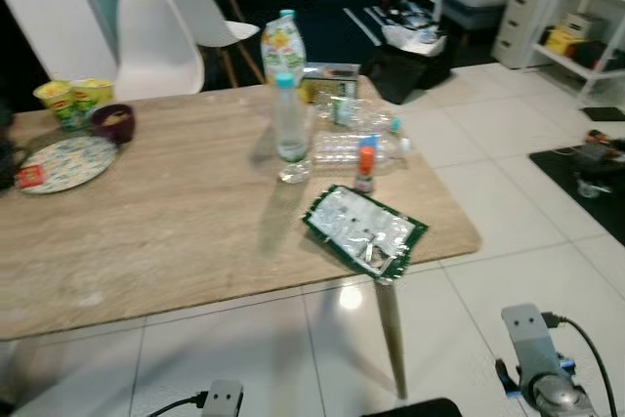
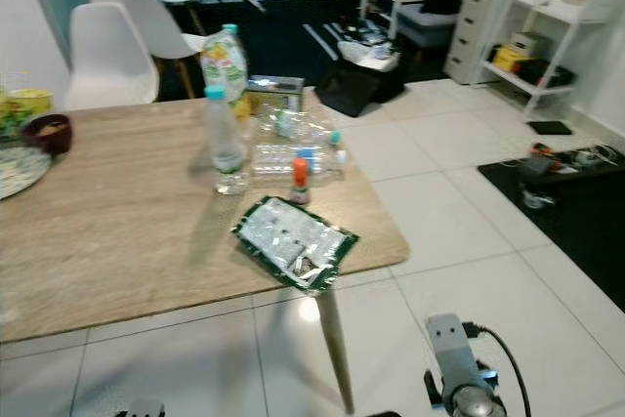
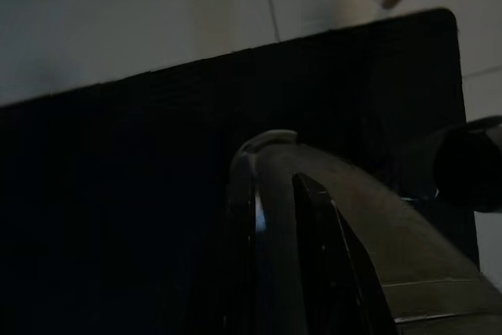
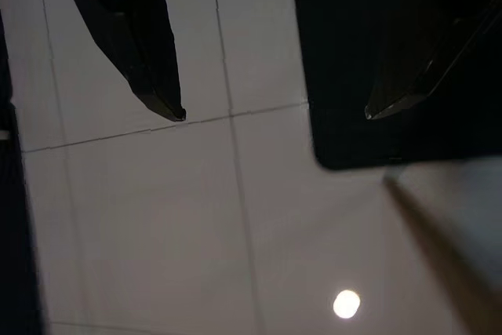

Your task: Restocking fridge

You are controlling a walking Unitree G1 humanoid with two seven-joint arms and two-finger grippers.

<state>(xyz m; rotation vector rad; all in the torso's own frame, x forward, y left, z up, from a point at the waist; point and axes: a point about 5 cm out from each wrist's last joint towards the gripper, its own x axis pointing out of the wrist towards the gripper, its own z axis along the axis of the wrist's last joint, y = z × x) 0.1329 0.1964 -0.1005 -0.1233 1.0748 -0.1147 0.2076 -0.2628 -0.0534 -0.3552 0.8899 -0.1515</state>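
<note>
- Bottles: upright water bottle (image 1: 290,122) and lying bottles (image 1: 356,146) sit on table (image 1: 176,231), ahead and above both hanging arms.
- Right gripper (image 4: 271,111) nearer, fingers spread wide, empty.
- Left gripper (image 3: 286,217): can't tell.

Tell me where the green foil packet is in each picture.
Left eye view: green foil packet on the table's near right corner.
Right eye view: the same packet, nearer the picture's middle.
Wrist views: floor tiles, no packet.
Shared landmark: the upright water bottle behind it.
</note>
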